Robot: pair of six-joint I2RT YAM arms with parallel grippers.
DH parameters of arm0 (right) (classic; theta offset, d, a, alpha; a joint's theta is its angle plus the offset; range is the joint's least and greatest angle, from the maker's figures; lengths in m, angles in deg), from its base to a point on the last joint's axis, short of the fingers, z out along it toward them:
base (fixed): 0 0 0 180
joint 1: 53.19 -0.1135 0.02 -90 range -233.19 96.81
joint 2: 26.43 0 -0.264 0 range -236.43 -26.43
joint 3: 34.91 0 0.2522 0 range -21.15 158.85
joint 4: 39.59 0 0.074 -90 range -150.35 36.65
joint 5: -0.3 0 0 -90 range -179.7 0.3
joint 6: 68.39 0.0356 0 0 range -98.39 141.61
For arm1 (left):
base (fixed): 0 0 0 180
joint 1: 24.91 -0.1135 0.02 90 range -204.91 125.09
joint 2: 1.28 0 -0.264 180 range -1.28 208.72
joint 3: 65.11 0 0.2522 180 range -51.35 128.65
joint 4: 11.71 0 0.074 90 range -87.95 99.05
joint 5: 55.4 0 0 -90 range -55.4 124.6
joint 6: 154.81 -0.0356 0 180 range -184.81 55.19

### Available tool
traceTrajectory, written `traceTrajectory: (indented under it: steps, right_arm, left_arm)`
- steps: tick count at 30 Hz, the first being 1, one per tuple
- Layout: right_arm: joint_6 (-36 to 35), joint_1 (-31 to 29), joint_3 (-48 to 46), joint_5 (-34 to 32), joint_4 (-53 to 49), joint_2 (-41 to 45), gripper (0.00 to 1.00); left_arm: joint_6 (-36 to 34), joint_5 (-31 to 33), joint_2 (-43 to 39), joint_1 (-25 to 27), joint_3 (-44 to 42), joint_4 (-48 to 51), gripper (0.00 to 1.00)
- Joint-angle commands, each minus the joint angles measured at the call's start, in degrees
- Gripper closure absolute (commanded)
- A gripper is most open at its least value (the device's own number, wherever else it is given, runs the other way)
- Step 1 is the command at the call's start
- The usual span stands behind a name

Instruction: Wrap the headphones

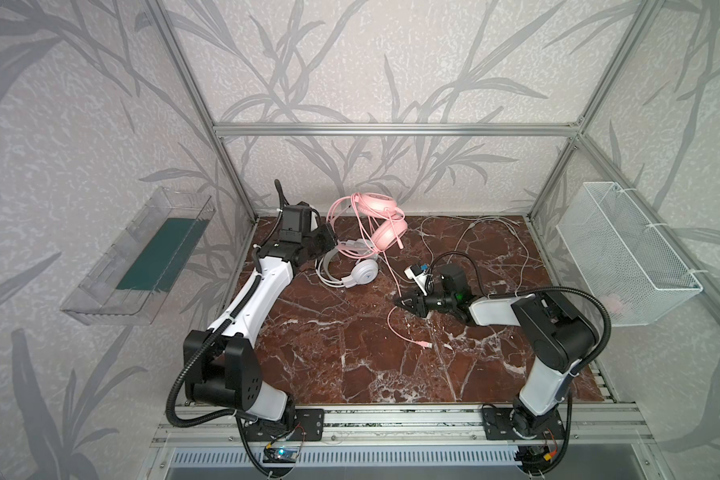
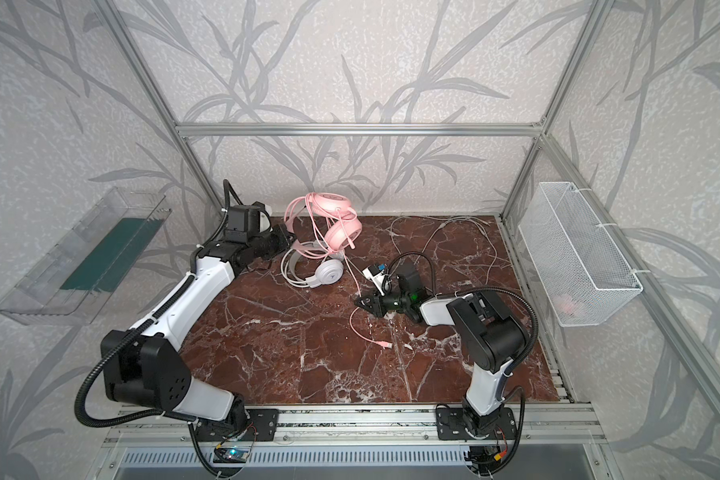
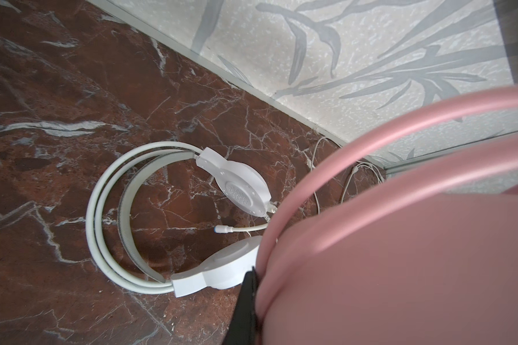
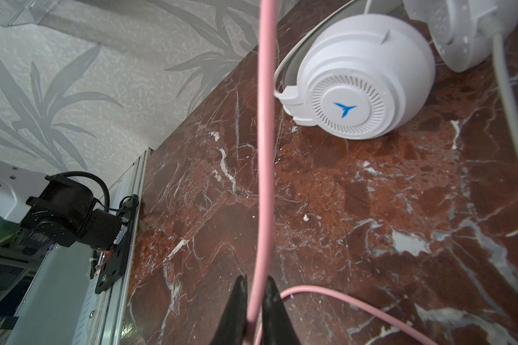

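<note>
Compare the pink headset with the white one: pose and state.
Pose: the pink headset hangs raised, its headband in the shut left claw; the white headset lies flat on the table, ungripped.
Cable: the pink headset's cable runs straight to the right claw, between its part-open fingers; the white headset's cable sprawls loose at the table's back.
Shared: same over-ear design with double-wire headbands.

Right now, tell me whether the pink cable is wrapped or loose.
Loose: the pink cable runs from the pink headphones to the right gripper, and its plug lies free on the tabletop.
</note>
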Motion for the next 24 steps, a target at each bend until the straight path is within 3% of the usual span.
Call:
traceTrajectory:
  steps: [1,20,24]
  right_arm:
    - [-1.8,-1.0,-0.8,1.1,-4.5,2.7,0.86]
    - [-5.6,-3.8,0.3,5.8,-15.7,3.2,0.86]
    - [-7.3,-4.2,0.0,5.3,-18.1,6.1,0.91]
  left_arm:
    - [3.9,1.0,0.0,-0.4,3.7,-5.3,1.0]
    - [3.5,3.1,1.3,-0.5,4.5,-4.0,1.0]
    - [2.8,4.8,1.5,-0.5,4.1,-3.4,1.0]
